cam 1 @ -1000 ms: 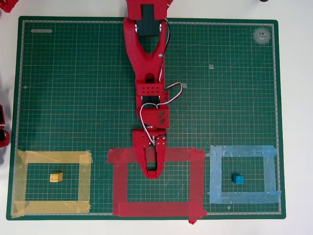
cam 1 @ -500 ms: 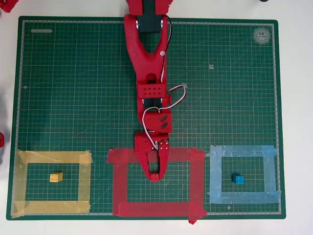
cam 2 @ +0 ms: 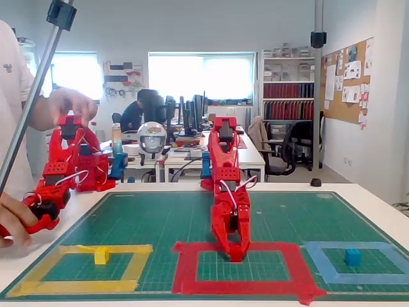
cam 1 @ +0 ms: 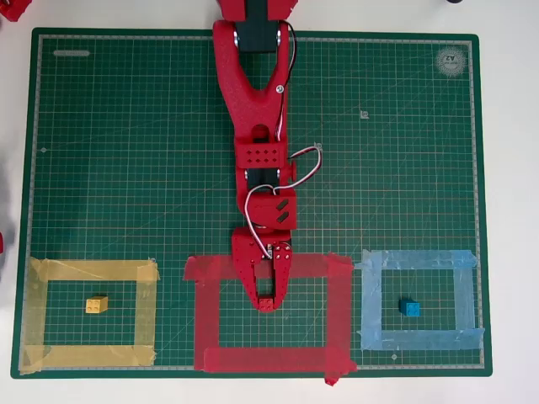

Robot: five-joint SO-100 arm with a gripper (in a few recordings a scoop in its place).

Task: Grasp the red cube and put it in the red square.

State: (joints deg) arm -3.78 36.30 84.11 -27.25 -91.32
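Note:
My red gripper [cam 1: 266,301] reaches down into the upper middle of the red square [cam 1: 209,360], a wide red tape frame on the green mat. Its fingers are shut on the red cube [cam 1: 266,304], a small red block that barely stands out against the red fingertips. In the fixed view the gripper [cam 2: 236,254] points forward and slightly down with its tip at or just above the mat inside the red square [cam 2: 243,288]. There the cube blends with the fingers but I can just make it out between their tips.
A yellow cube [cam 1: 96,305] lies inside the yellow tape frame [cam 1: 88,270] on the left. A blue cube [cam 1: 410,308] lies inside the light-blue tape frame [cam 1: 417,260] on the right. The green cutting mat [cam 1: 126,151] ends just below the frames.
The gripper has stayed down in the red square and its tip has kept about the same height. Between half a second ago and now it has hardly moved.

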